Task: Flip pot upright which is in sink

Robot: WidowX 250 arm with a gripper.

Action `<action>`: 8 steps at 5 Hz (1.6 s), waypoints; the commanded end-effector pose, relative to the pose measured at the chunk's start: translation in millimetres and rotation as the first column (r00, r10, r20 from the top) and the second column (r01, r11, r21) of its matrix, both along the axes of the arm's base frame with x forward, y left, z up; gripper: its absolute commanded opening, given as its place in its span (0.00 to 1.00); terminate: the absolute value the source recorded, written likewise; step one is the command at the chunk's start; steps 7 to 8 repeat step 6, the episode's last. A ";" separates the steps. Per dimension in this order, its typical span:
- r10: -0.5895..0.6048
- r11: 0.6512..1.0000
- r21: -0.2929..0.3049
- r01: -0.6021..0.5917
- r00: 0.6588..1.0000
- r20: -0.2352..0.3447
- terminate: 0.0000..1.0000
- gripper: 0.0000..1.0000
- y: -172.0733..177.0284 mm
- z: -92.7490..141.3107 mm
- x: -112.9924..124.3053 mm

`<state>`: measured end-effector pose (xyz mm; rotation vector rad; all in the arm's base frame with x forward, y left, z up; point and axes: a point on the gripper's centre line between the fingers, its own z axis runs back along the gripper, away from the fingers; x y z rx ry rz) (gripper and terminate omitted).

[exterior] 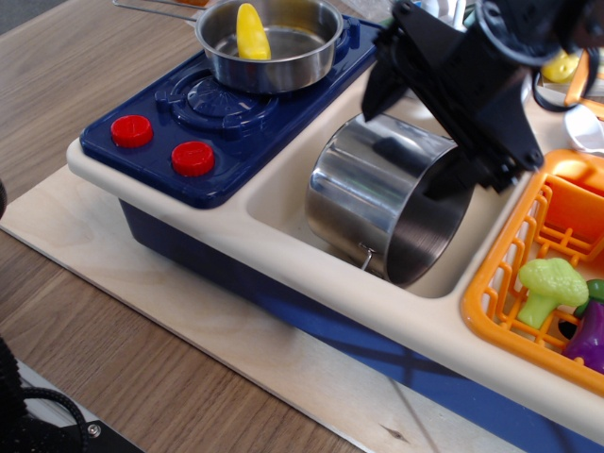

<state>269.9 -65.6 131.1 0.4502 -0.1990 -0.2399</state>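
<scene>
The steel pot (363, 193) lies on its side in the cream sink (279, 193), with its mouth facing front right. My black gripper (413, 134) is open and tilted, low over the pot's upper side. One finger (381, 87) is behind the pot's top wall. The other finger (445, 177) hangs at the pot's mouth, by the upper rim. I cannot tell whether the fingers touch the pot. The arm hides the back of the sink.
A blue stove (203, 113) with two red knobs is to the left, and on it a steel pan (283, 47) holds a yellow item (250, 31). An orange rack (514, 274) at the right holds toy broccoli (547, 283) and an eggplant (593, 335).
</scene>
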 end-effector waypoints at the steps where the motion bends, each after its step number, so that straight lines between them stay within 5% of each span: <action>1: 0.001 0.998 -0.064 0.002 0.998 0.057 0.00 1.00 18.9 0.6 7.0; 2: -0.007 0.991 -0.133 0.015 0.998 0.062 0.00 0.00 26.2 -1.9 8.0; 4: 0.094 0.884 -0.455 -0.106 0.994 -0.049 0.00 0.00 39.2 0.7 11.3; 5: 0.084 0.864 -0.495 -0.091 0.996 -0.036 0.00 1.00 40.6 -0.4 10.3; 6: 0.084 0.864 -0.495 -0.091 0.996 -0.036 1.00 1.00 40.6 -0.4 10.3; 8: 0.084 0.864 -0.495 -0.091 0.996 -0.036 1.00 1.00 40.6 -0.4 10.3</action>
